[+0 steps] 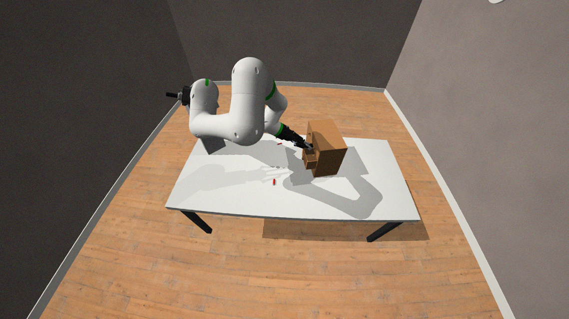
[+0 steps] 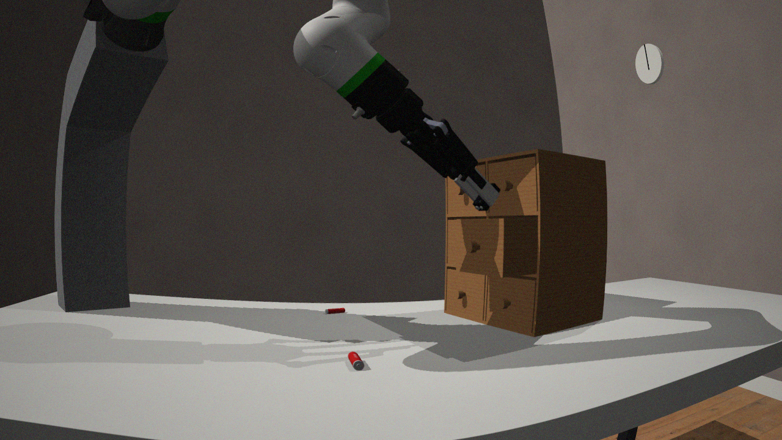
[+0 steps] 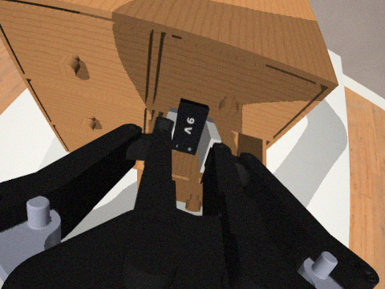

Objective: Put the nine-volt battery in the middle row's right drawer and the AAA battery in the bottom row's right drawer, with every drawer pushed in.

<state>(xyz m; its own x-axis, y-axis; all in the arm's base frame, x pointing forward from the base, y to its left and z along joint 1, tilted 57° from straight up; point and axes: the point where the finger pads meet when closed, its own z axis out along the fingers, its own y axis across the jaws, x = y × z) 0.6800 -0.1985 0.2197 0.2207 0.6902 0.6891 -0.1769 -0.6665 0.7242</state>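
Observation:
The small wooden chest point(image 1: 329, 154) point(image 2: 571, 241) point(image 3: 224, 0) stands on the white table point(image 1: 230, 195) point(image 2: 164, 393). Its middle-row right drawer point(image 1: 309, 161) point(image 2: 516, 245) is pulled partly out. My gripper point(image 1: 308, 146) point(image 2: 482, 198) point(image 3: 188, 125) is shut on the black nine-volt battery point(image 3: 191, 124) and holds it tilted downward, just above the open drawer, in front of the top row. Two red cylindrical batteries lie on the table: a slim one point(image 1: 279, 143) point(image 2: 335, 310) farther back and a thicker one point(image 1: 274, 182) point(image 2: 355, 360) nearer the front. I cannot tell for sure which is the AAA.
The other drawers look pushed in. The robot's base point(image 2: 93, 219) stands at the table's back left corner, and the arm point(image 1: 245, 106) reaches over the table toward the chest.

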